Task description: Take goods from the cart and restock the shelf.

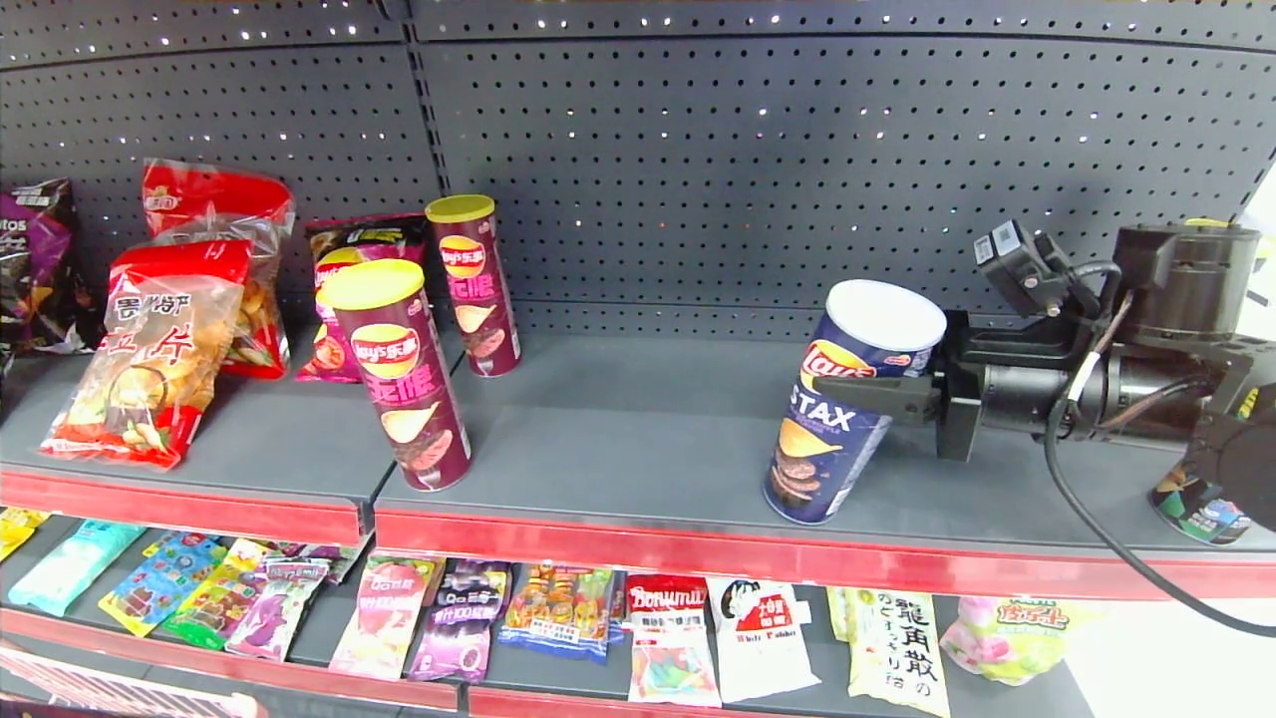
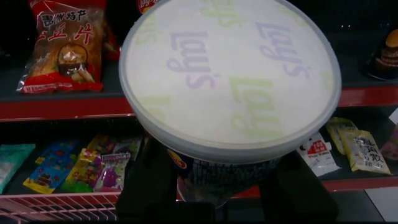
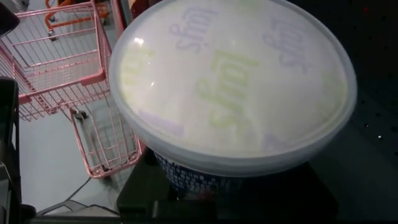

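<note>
The right gripper (image 1: pixel 877 387) is clamped on the upper part of a blue can (image 1: pixel 832 439); its far finger is hidden behind the can. The can tilts, base on the shelf (image 1: pixel 648 439) near the front edge. The left gripper (image 2: pixel 217 196) grips a second can (image 2: pixel 230 74), whose lid hides most of its fingers. The cart (image 3: pixel 68 68) is partly cut off.
</note>
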